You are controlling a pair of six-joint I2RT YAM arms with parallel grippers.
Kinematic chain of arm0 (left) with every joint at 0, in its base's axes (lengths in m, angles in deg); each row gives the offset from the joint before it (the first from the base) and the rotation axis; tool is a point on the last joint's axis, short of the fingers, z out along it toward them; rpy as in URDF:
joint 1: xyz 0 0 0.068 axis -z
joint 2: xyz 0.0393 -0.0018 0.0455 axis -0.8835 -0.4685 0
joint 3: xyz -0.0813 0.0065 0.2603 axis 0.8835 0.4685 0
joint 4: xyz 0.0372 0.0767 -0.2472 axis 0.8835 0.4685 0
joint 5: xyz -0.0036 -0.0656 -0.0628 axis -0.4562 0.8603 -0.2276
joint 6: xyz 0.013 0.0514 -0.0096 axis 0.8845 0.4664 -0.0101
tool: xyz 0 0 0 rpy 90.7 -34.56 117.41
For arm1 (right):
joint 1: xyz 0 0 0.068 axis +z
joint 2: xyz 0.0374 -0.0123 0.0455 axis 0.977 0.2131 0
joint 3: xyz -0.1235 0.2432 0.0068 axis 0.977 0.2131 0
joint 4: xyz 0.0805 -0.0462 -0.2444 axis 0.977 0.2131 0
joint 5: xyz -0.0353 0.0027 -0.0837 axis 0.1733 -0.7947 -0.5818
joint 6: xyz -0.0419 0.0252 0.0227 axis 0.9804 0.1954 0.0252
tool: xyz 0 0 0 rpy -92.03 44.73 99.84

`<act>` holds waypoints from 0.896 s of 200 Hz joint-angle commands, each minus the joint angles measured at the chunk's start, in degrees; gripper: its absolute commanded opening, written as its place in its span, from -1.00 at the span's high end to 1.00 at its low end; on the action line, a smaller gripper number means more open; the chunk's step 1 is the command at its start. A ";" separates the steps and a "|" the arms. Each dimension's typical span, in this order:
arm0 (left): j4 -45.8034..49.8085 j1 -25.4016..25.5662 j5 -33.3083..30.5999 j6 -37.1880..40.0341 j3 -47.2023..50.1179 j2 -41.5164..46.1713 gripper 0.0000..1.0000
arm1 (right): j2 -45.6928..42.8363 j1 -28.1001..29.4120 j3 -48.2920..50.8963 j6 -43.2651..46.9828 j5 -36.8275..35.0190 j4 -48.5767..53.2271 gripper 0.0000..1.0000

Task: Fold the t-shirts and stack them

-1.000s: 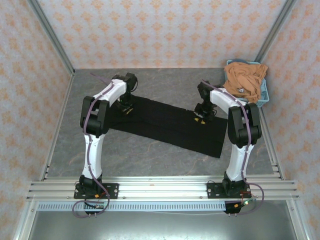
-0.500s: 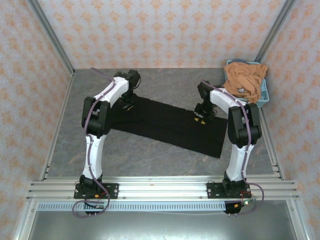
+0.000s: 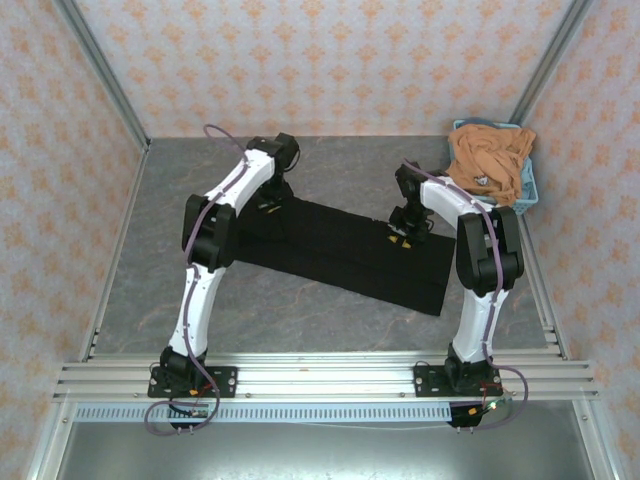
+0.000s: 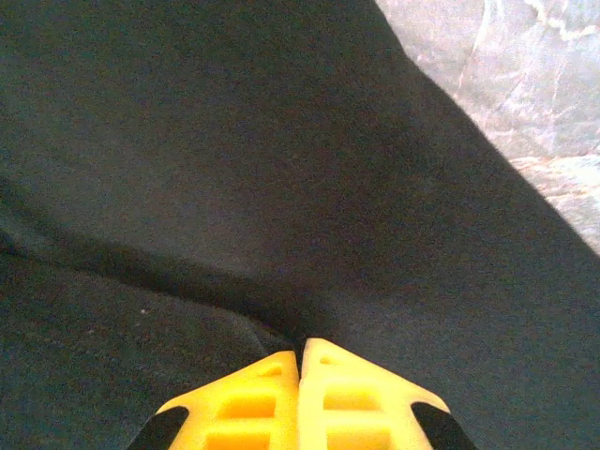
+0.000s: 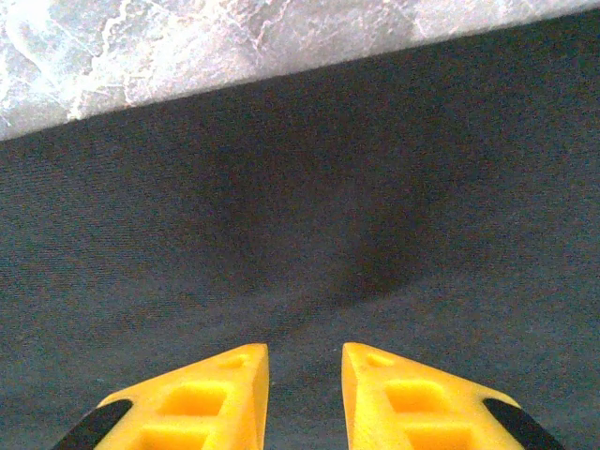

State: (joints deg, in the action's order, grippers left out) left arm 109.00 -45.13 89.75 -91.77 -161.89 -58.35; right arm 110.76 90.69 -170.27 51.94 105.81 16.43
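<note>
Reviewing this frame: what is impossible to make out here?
- Top view: which side of the black t-shirt faces up; no print shows.
- Top view: its far left corner, covered by the left end effector.
- Top view: the inside of the basket, covered by the orange-tan t-shirt.
- Right wrist view: whether the open right end effector touches the cloth.

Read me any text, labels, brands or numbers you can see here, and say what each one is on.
No readable text anywhere.
Black t-shirt: plain dark cloth facing up, no print or tag lettering showing.
Orange-tan t-shirt in the blue basket: one small pale spot, too small to read.
Wallpaper: a repeating ornament, no letters.
</note>
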 commanded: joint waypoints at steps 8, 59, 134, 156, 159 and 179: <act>3.99 0.54 -3.06 3.54 -1.87 -0.43 1.00 | -2.26 0.45 0.81 0.45 -0.71 0.20 0.46; 5.99 0.50 -11.79 2.92 1.21 6.76 -0.23 | -2.79 -0.57 1.65 0.67 -1.76 0.44 0.46; -13.41 -7.28 9.12 -16.64 38.78 25.18 0.61 | 1.06 -8.68 -0.57 3.53 -5.58 5.48 0.43; -14.59 -9.67 6.92 -19.23 38.85 24.15 0.64 | 2.31 -9.04 -0.09 2.85 -7.64 7.11 0.43; -14.40 -9.90 6.15 -19.23 38.33 23.65 0.64 | 2.46 -9.04 0.06 2.75 -7.91 7.18 0.43; -12.12 -11.52 2.42 -17.95 33.77 19.49 0.65 | 2.87 -9.04 1.39 1.97 -8.75 8.00 0.43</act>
State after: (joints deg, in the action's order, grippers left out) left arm 97.56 -55.47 95.91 -107.09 -123.42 -35.92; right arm 112.53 81.51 -169.68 54.08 100.82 20.45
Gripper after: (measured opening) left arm 0.178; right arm 0.284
